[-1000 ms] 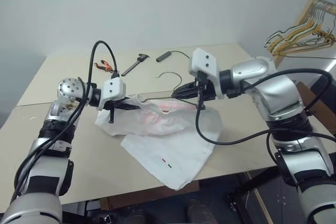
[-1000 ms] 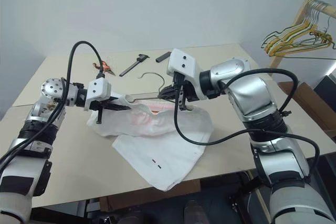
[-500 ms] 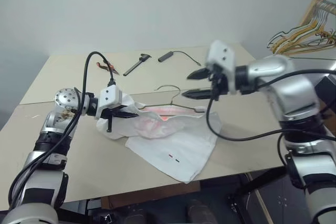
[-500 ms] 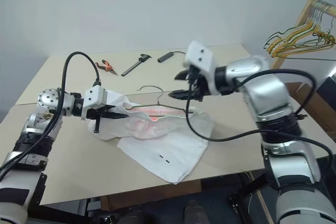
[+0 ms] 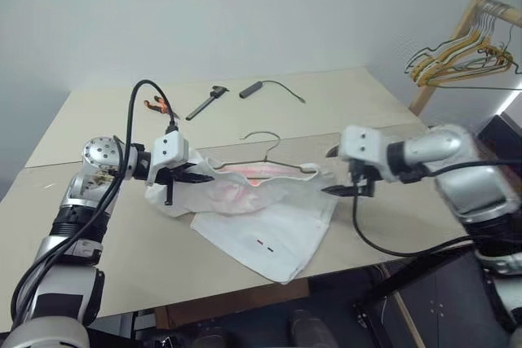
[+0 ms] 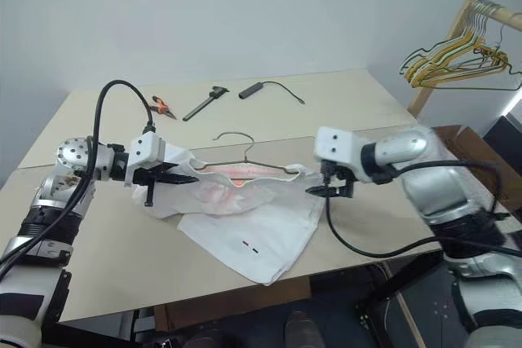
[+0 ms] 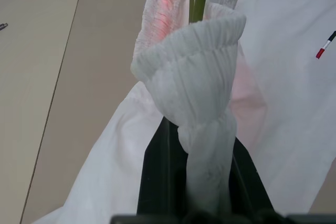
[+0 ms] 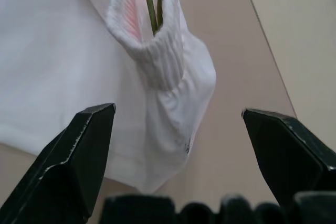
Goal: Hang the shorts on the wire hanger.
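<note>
On the beige table (image 5: pixel 342 103), the white cloth shorts (image 5: pixel 261 218) are spread with the thin wire hanger (image 5: pixel 263 151) threaded through the waistband. Beside the shorts' waistband, the left gripper (image 7: pixel 202 161) is seen clamped on gathered elastic, while the right gripper (image 8: pixel 178 140) is held wide apart near the opposite corner.

On the beige table (image 5: pixel 342 103) we see three small items ranged along its far side. Pliers (image 5: pixel 157 104) with orange handles lie nearest the left end. Just beside them, toward the right, we find a dark caliper (image 5: pixel 208 99) set at a slant. Next comes a short black bar (image 5: pixel 250 89) trailing a thin cable (image 5: pixel 285 90) that curves off to the right. Beyond the table's far right corner, a wooden rack (image 5: pixel 444 53) carries a bunch of yellowish hangers (image 5: pixel 457 59). A plain pale wall (image 5: pixel 245 6) closes the background.
</note>
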Motion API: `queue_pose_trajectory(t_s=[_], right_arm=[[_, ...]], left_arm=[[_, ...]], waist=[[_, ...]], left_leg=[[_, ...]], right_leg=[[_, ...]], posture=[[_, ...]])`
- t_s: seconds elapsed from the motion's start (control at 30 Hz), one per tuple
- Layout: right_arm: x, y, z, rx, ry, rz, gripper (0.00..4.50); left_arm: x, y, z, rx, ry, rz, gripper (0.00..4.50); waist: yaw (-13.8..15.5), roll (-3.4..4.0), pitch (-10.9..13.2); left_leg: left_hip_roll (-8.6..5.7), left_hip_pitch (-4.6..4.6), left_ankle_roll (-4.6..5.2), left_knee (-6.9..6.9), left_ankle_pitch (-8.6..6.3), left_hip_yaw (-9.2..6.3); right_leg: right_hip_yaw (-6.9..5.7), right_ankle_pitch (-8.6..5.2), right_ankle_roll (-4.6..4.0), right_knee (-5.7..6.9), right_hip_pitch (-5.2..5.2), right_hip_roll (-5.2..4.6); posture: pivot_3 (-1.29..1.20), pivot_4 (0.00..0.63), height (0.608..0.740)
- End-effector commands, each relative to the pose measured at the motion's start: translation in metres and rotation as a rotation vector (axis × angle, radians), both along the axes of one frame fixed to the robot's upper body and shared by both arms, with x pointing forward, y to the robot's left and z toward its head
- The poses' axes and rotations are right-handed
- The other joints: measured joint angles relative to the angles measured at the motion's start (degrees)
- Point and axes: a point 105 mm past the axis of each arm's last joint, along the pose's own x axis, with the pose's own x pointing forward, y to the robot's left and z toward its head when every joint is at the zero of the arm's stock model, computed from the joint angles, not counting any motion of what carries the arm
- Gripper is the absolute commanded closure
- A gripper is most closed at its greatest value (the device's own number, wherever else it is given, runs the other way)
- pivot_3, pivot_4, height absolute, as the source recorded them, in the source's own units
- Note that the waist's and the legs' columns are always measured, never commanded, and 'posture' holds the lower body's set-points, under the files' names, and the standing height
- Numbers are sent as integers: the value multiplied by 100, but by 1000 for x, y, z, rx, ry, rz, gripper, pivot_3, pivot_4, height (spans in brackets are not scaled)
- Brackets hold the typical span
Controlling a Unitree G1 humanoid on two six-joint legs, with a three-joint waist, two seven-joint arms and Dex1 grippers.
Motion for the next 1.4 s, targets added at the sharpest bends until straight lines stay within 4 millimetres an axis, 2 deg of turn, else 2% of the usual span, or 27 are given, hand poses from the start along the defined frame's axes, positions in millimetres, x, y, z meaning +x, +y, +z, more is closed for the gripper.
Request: queue_pose_trajectory(t_s=[0.03,0.13,0.33,0.37,0.4,0.53,0.67,0.87,1.03,1.2,1.27,1.4], right_arm=[[13,10,8,3,-51,0,959],[9,20,8,34,-6,53,2031],[-4,25,10,72,72,130,4235],[-6,26,11,85,94,141,4479],[-9,26,12,97,114,150,4479],[-21,28,15,152,232,178,4500],[-33,25,15,169,341,158,4500],[-42,6,6,230,476,33,4500],[-49,-17,-7,283,511,-116,4500],[-60,-39,-21,374,517,-291,4500],[-62,-47,-24,417,510,-381,4500],[-57,-66,-24,513,454,-590,4500]], left_arm=[[3,-2,20,-30,-65,-6,4487],[2,-3,19,-30,-67,-8,4487],[-2,-5,15,-22,-60,-25,4487],[-2,-6,15,-20,-59,-31,4487],[-3,-7,14,-16,-54,-39,4487],[-4,-12,15,-27,-40,-64,3366],[0,-15,23,-62,-61,-61,2067],[2,-10,47,-162,-110,-42,113],[7,0,62,-209,-216,29,48],[20,8,99,-448,-310,208,48],[19,2,117,-573,-292,244,48],[1,-34,137,-774,-195,227,48]], waist=[[1,0,0],[31,0,0],[89,0,0],[88,0,0],[87,0,0],[82,0,0],[84,1,0],[89,0,0],[104,0,0],[137,-1,0],[156,-1,-1],[190,-4,-3]], left_leg=[[-1,-5,0,1,0,-1],[-1,-15,0,0,0,-8],[-4,-28,1,1,-1,-10],[-4,-27,1,1,-1,-10],[-3,-26,1,1,-1,-11],[-3,-20,1,2,-1,-10],[-2,-22,2,6,-1,-12],[-2,-25,4,13,-3,-12],[-2,-25,5,14,-3,-12],[-2,-24,5,17,-3,-12],[0,-26,6,20,-4,-13],[0,-26,6,25,-5,-15]], right_leg=[[-1,0,0,-1,-4,-1],[-7,0,0,-1,-8,-2],[-15,3,7,-2,-6,-9],[-16,3,7,-2,-5,-8],[-16,3,7,-5,-6,-8],[-16,3,7,-9,-4,-7],[-17,3,7,-4,-4,-6],[-17,3,7,-8,-4,-7],[-17,3,7,-10,-4,-9],[-16,3,7,-11,-2,-12],[-16,3,9,-9,-2,-16],[-11,9,19,-8,3,-24]], posture=[[-108,0,740],[-101,0,740],[-96,0,740],[-98,0,740],[-100,0,740],[-107,0,740],[-113,0,740],[-113,0,740],[-117,0,740],[-134,0,740],[-142,0,740],[-153,0,740]])
